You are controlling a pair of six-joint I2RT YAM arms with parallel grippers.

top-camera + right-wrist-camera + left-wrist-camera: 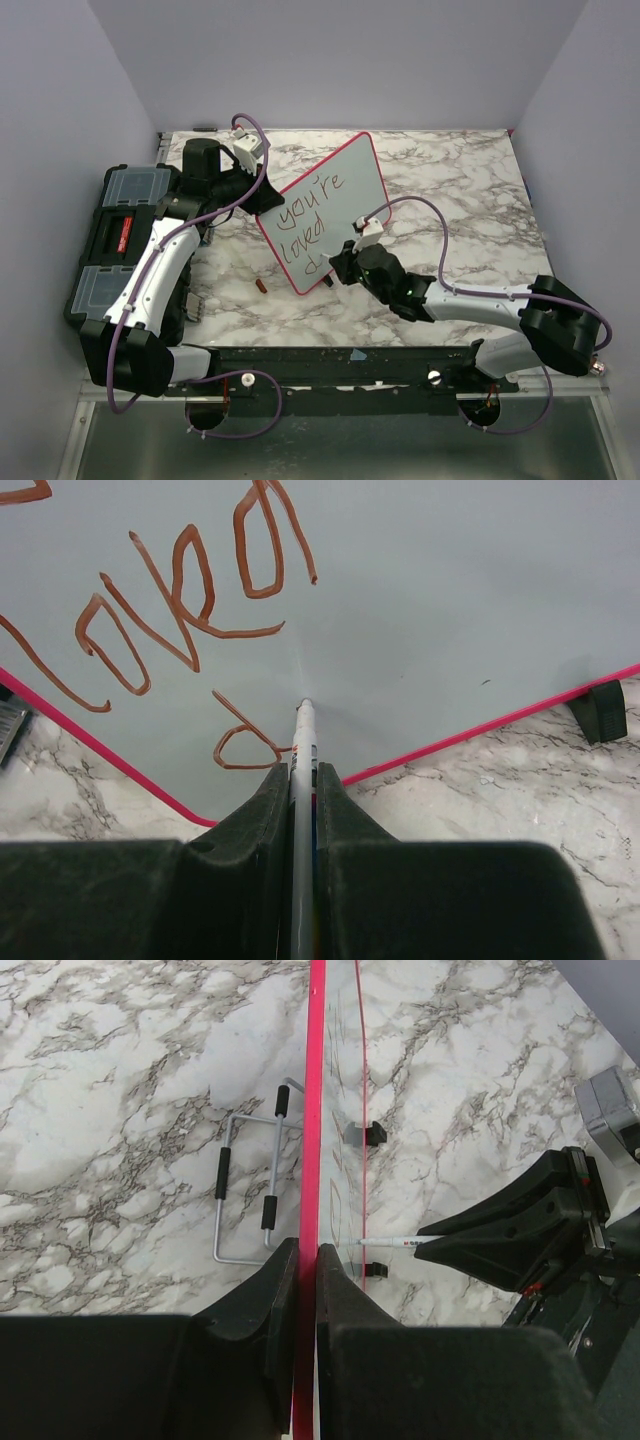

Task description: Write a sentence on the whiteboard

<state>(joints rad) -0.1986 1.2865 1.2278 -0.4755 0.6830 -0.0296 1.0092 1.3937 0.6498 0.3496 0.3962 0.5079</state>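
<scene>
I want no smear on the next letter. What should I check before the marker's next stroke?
1. Left end effector clamped on the whiteboard: ok, shut on its pink frame.
2. Marker held straight in the right end effector: ok, centred and pointing at the board.
3. Tip on the surface: ok, it appears to meet its own reflection, just right of the last letter.
4. Blank room to write: ok, bare surface lies right of the tip.
5. Cable of the right arm clear of the board: cannot tell from above.
6. Pressure of the tip: cannot tell.
</scene>
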